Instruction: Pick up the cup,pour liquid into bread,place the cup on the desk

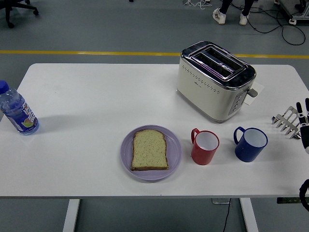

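We see the right hand (304,126) at the right edge (grip: we cannot tell), well right of the blue cup (250,144), red cup (204,147) and bread (150,150).

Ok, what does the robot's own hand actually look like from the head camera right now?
Only the right hand shows, cut off at the picture's right edge: slim black fingers with pale bands at the joints, on a black arm. A dark curved part of the arm sits lower at the same edge. The left arm is out of view.
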